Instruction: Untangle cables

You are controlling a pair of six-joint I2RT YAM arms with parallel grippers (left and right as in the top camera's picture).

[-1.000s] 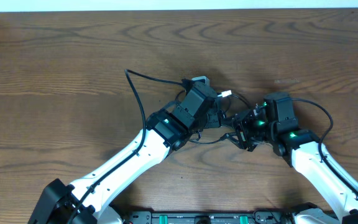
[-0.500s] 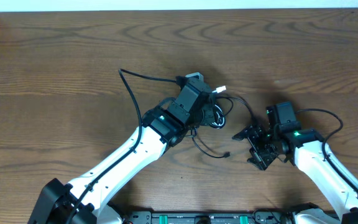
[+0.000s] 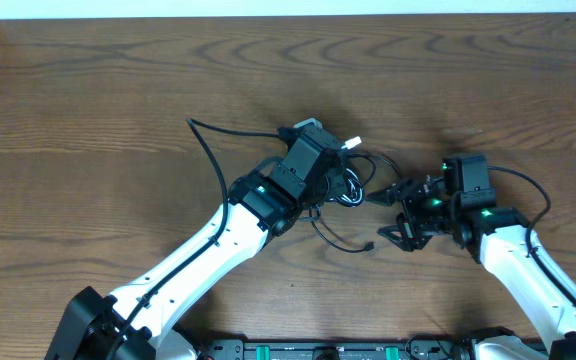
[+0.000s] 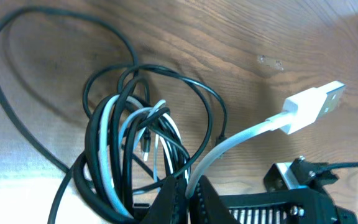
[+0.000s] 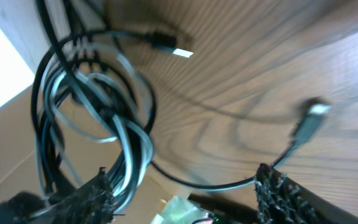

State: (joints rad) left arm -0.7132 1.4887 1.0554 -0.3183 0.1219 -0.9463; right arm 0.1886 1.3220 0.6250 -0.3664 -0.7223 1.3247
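Observation:
The cables form a tangle point(image 3: 353, 182) of black and white loops at mid-table. My left gripper point(image 3: 336, 178) is shut on the white cable point(image 4: 241, 138), pinched between its fingertips point(image 4: 188, 190). That cable's white USB plug point(image 4: 312, 106) sticks out to the upper right point(image 3: 351, 144). The left arm's own black wire loops off to the upper left. A black end point(image 3: 366, 246) lies loose below the tangle. My right gripper point(image 3: 388, 216) is open just right of the tangle. In the right wrist view the bundle point(image 5: 98, 106) hangs beside its left finger point(image 5: 86, 199), and a thin black cable point(image 5: 210, 183) crosses the gap point(image 5: 185, 199).
Bare wooden table point(image 3: 88, 90) stretches to the left and back. A white strip point(image 3: 268, 8) runs along the far edge. The right arm's own thick black wire point(image 3: 523, 185) loops beside its wrist.
The right gripper came off the tangle, swung back right and opened, then returned up-left toward it. The left gripper shifted slightly left with the bundle, and a black end dropped below.

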